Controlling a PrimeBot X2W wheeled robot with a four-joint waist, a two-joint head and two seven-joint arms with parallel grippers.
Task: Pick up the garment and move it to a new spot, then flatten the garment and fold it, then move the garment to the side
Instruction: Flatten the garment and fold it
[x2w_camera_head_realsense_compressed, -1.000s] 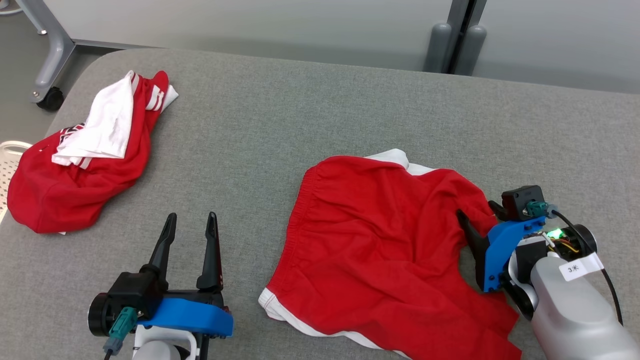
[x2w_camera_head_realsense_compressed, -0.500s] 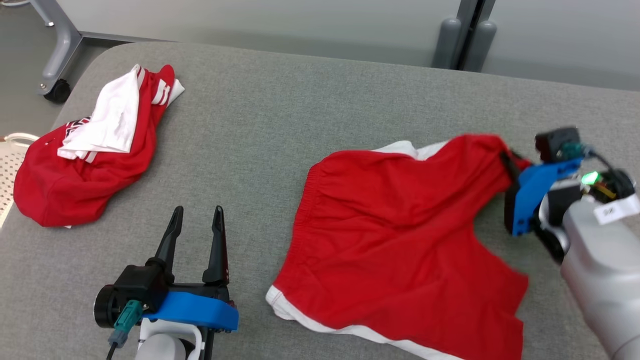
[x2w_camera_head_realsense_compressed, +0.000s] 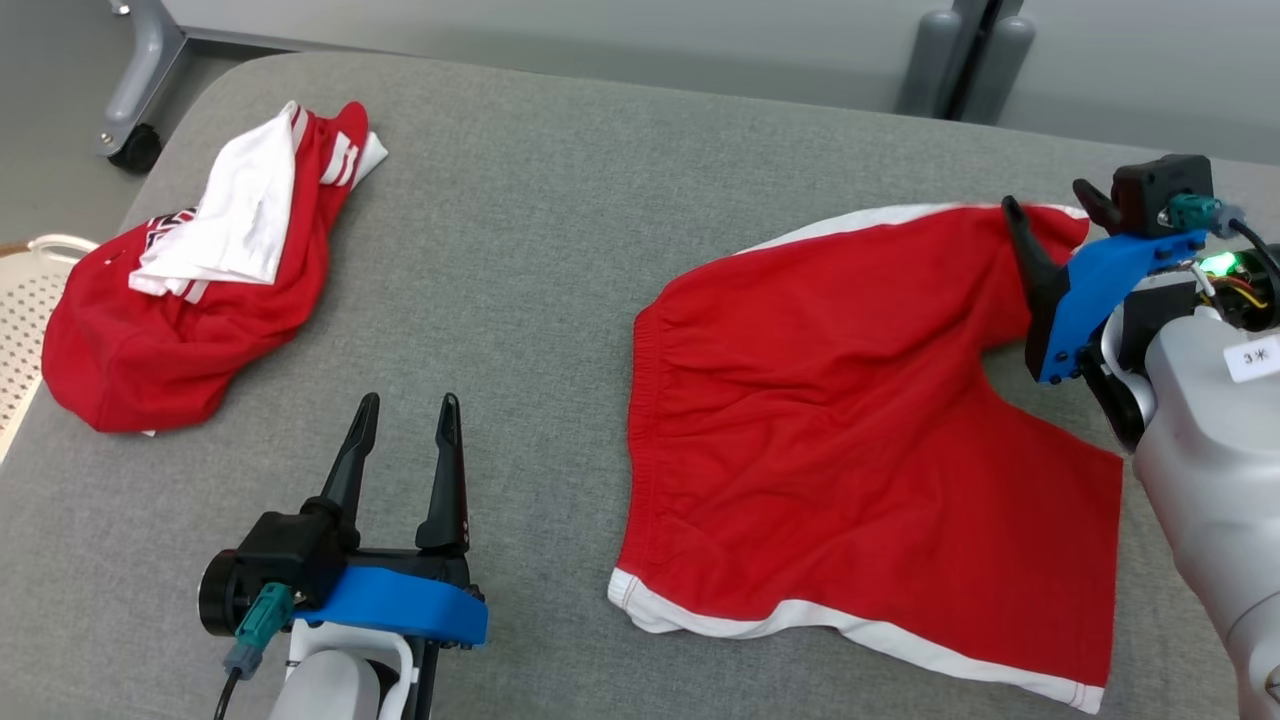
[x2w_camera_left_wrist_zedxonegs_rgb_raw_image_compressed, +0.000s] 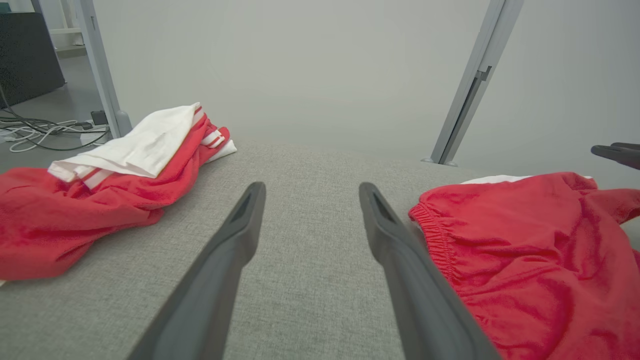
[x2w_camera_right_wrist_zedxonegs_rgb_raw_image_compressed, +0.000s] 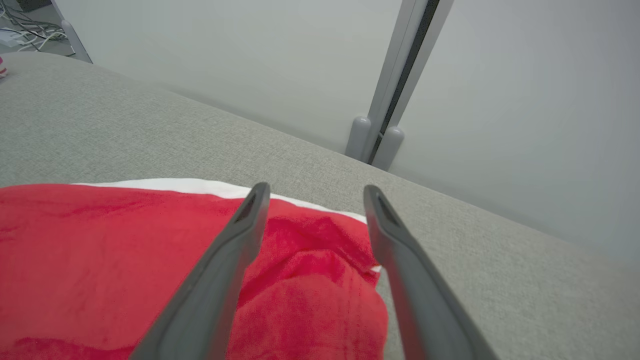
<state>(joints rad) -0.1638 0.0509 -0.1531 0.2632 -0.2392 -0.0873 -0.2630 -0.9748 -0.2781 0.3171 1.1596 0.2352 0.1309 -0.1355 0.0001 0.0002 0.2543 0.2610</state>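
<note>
at the right gripper: spread wide, pinching nothing, tips poised over the far hem corner of the red shorts. from there, spreads leftward and toward the robot across the grey woven table, gathered elastic waistband at the left end, white-trimmed legs at the right. soft knit, lightly rumpled, nearly flat. nearer this arm; left gripper likewise spread, apart from the waistband.

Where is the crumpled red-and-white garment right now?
In the head view the crumpled garment lies near the table's far left corner, beyond the left gripper and left of the red shorts.
</note>
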